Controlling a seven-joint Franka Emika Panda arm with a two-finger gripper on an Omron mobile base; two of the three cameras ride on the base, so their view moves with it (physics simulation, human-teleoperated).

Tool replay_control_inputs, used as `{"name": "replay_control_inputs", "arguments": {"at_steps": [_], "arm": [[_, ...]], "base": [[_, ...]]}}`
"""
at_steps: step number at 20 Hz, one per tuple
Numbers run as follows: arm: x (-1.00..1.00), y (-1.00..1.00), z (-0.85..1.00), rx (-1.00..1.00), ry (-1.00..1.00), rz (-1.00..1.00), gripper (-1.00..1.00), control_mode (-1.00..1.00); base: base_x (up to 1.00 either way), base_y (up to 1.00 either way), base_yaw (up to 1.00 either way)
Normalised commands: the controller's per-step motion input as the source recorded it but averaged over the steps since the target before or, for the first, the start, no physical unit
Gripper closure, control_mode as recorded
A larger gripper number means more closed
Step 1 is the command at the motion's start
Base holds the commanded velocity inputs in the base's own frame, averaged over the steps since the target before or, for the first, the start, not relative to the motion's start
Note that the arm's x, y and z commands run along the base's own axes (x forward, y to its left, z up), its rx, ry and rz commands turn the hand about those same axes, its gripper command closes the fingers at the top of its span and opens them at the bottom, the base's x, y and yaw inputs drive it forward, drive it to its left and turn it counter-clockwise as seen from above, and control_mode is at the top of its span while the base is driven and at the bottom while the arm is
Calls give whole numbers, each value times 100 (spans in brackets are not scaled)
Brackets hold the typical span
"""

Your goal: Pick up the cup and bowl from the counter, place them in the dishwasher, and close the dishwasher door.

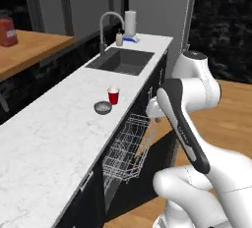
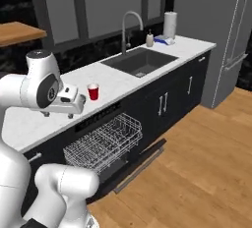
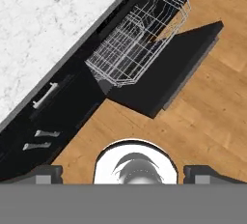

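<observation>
Robot arm's gripper [image 3: 123, 174], fingers spread wide and empty, hangs over the wood floor beside the open dishwasher [image 3: 144, 68], its white rack [image 1: 129, 146] pulled out over the lowered door [image 3: 166, 71]. Cup [image 1: 113, 95] and bowl [image 1: 103, 107] stand just beside each other near the front edge of the counter [image 1: 44, 133], above the rack and well apart from the hand. A good first step would likely swing the hand over the cup, centre the fingers around it and descend without nudging the bowl.
</observation>
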Motion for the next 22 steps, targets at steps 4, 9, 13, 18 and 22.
{"name": "replay_control_inputs", "arguments": {"at_steps": [4, 9, 13, 18, 22], "arm": [[0, 0, 0, 0, 0, 0, -100, 100], [0, 0, 0, 0, 0, 0, -100, 100], [0, 0, 0, 0, 0, 0, -100, 100], [0, 0, 0, 0, 0, 0, -100, 100], [0, 0, 0, 0, 0, 0, -100, 100]], "base": [[-1, 53, -70], [0, 95, -25], [4, 67, -13], [33, -10, -1], [27, -22, -4]]}}
